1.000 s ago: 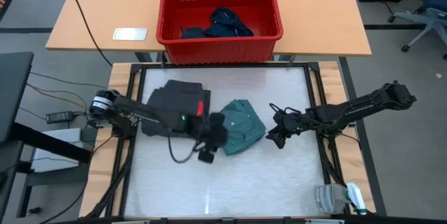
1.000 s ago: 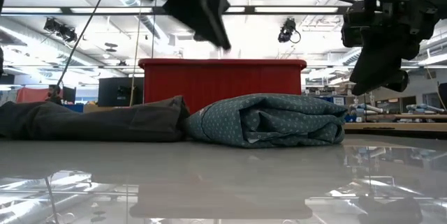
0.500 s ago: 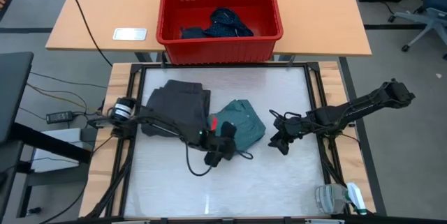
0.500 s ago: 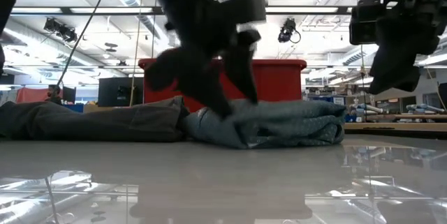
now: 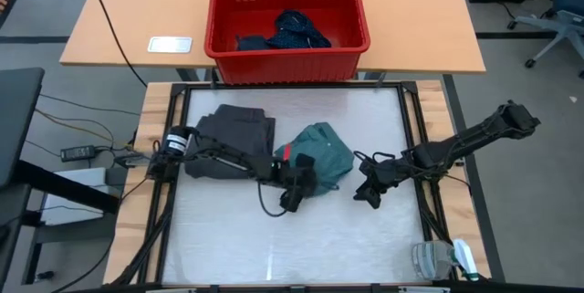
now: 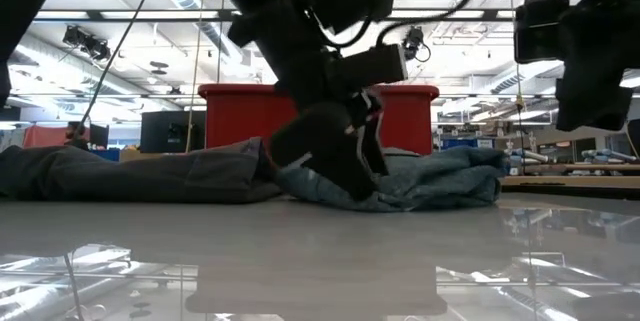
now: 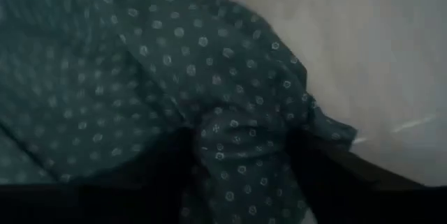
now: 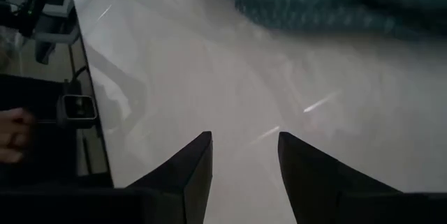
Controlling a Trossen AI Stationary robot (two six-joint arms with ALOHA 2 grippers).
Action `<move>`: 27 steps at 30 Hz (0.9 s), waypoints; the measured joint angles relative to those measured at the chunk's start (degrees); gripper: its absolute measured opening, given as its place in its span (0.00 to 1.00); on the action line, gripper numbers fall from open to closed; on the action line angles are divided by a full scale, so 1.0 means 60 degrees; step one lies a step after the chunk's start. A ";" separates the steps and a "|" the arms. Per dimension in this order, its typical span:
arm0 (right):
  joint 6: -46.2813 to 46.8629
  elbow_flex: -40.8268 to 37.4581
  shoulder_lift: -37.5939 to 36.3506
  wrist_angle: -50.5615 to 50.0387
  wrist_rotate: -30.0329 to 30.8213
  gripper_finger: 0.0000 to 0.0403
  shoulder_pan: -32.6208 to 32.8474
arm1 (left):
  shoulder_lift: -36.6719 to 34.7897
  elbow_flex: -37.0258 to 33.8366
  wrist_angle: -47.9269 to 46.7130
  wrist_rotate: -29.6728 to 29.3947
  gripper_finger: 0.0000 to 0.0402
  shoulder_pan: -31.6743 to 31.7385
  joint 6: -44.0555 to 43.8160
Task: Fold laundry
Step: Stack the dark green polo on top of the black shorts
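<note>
- Two dark fingers (image 7: pixel 174 168) of the left gripper (image 5: pixel 297 191) straddle a pinch of the teal dotted shirt (image 5: pixel 321 158); cloth fills the gap between them, jaws wide, not visibly clamped. Can't tell if the grip is made.
- Left gripper sits low at the shirt's near-left edge, pressed into the fabric per the low view.
- Right gripper (image 8: pixel 241 165) has its fingers parted with nothing between them, only bare table (image 5: pixel 365 238) below. It hovers just right of the shirt, not touching.
- Shirt lies mid-table as a loose rumpled bundle, edges uneven. Judgement: its fold isn't finished, or is being reworked.
- Charcoal grey garment (image 5: pixel 233 138) lies just left of the shirt and touching it, flat and roughly squared off. Judgement: that one looks folded.
- Red plastic basket (image 5: pixel 288 67) stands beyond the shirt on the far table, well apart. Navy dotted piece (image 5: pixel 297 28) and a plain dark piece (image 5: pixel 251 43) lie inside, unfolded.
- Progress estimate: one item done, one in hand, at least two still in the basket. Under halfway.
- Left to do: secure the shirt's edge, square it up, then fetch the basket items.
</note>
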 joint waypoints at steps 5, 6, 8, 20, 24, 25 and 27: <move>0.0657 0.0000 0.0000 0.0052 0.0453 0.42 0.0509 | 0.0319 0.0043 -0.0393 0.1458 0.34 0.0575 -0.2067; 0.0776 0.0000 0.0000 0.0050 0.0564 0.42 0.0601 | 0.0363 0.0050 -0.0386 0.1694 0.28 0.0650 -0.2358; 0.1050 0.0002 0.0000 0.0054 0.0751 0.42 0.0763 | 0.0408 0.0050 -0.0318 0.1996 0.18 0.0736 -0.2915; 0.3055 0.0007 0.0000 0.0358 0.1759 0.42 0.1593 | 0.0337 0.2602 -0.1360 0.2981 0.07 0.0729 -0.5759; 0.4638 -0.0283 0.0000 0.0670 0.3798 0.42 0.2911 | 0.0054 0.3887 -0.2131 0.3007 0.07 0.1017 -0.5868; 0.5006 -0.0463 0.0003 0.0865 0.4338 0.43 0.3175 | 0.0091 0.4166 -0.2526 0.3007 0.07 0.1089 -0.5868; 0.5508 -0.0909 0.0004 0.1669 0.5233 0.43 0.3526 | 0.0153 0.4455 -0.2947 0.3024 0.07 0.1199 -0.5872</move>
